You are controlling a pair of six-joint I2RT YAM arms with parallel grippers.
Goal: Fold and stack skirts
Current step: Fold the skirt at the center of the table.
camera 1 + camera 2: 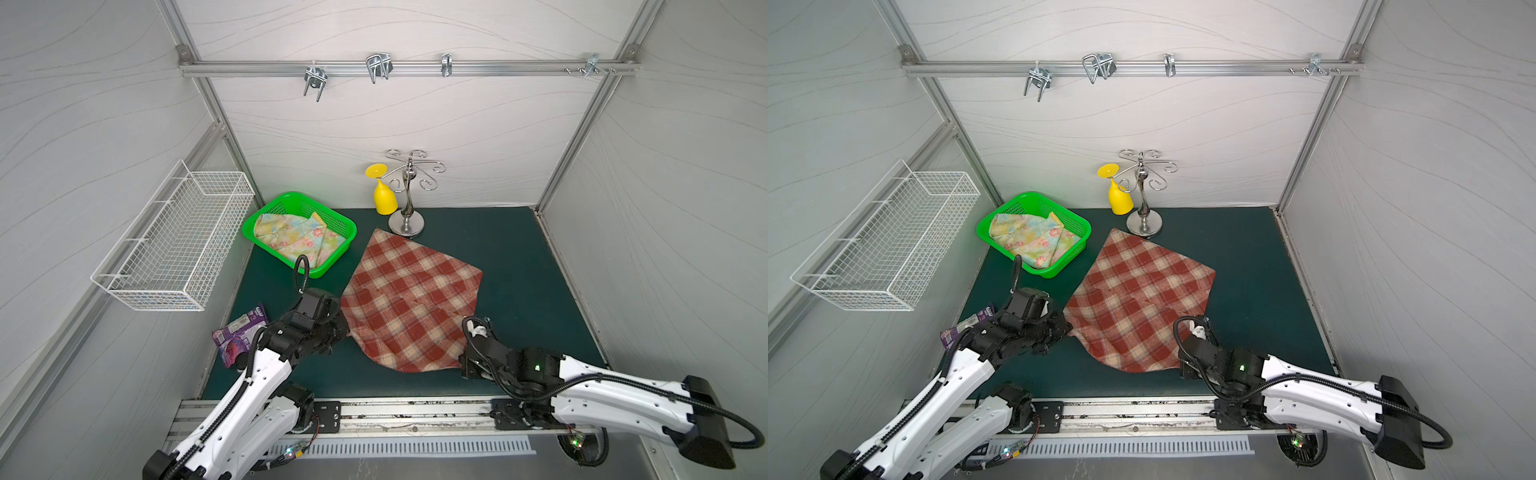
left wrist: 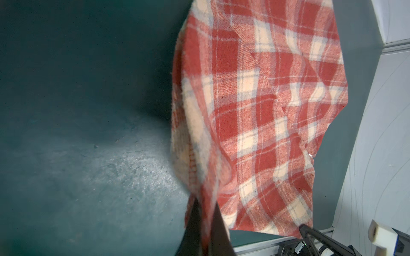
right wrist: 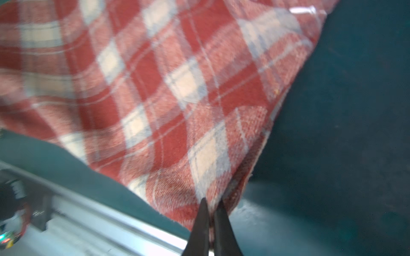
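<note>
– Two skirts, then; where does each one lie?
– The thick red-brown and cream plaid skirt [image 1: 411, 299] is spread near the middle of the dark green tabletop [image 1: 519, 270]. One corner points to the far edge and ends just beside the base of the chrome hook stand [image 1: 406, 226]. The thin pale yellow-blue skirt with pink flowers [image 1: 299, 243] sits crumpled in the green plastic basket [image 1: 323, 210] at the far left corner.
– How should the plaid one handle?
– Soft but weighty, by the look of it. Its fuzzy woollen weave drapes in broad waves rather than sharp creases, and it probably drags on the tabletop. The corners and hemmed edge look like the best hold, since the doubled layers there are thick enough to pinch. The flowered one looks far lighter and likelier to slip.
– And the tools?
– The left tool [image 2: 206, 202] is clamped on the plaid corner nearest the left edge, with cloth bunched between its dark fingers [image 2: 192, 226]. The right tool [image 3: 211, 200] is pinched almost closed on the corner nearest the front edge, toward the right, with the hem between its tips. Both held corners look raised slightly off the tabletop.
</note>
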